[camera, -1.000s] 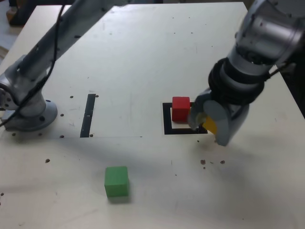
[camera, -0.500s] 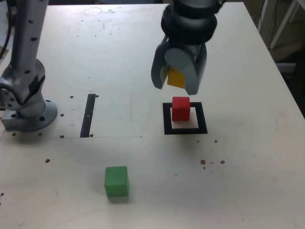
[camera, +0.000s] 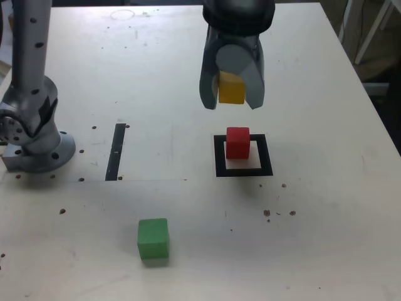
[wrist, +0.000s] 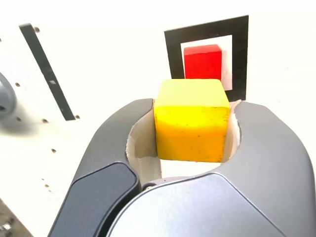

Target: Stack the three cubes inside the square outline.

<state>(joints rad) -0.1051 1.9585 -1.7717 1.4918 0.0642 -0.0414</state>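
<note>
Pale off-white counter (camera: 326, 238), matte and scuffed, filling nearly the whole exterior view. Narrow straight black strip (camera: 116, 151) taped flat on it toward the exterior view's left, running roughly front to back; seen again in the wrist view as a slanted dark strip (wrist: 48, 71). Small dark holes or specks (camera: 279, 213) scattered over the surface, a cluster toward the front right of the exterior view, others beside the strip. Faint ring mark (camera: 123, 14) near the far edge. White frame legs (camera: 366, 31) beyond the counter's far right corner, over a grey floor.
</note>
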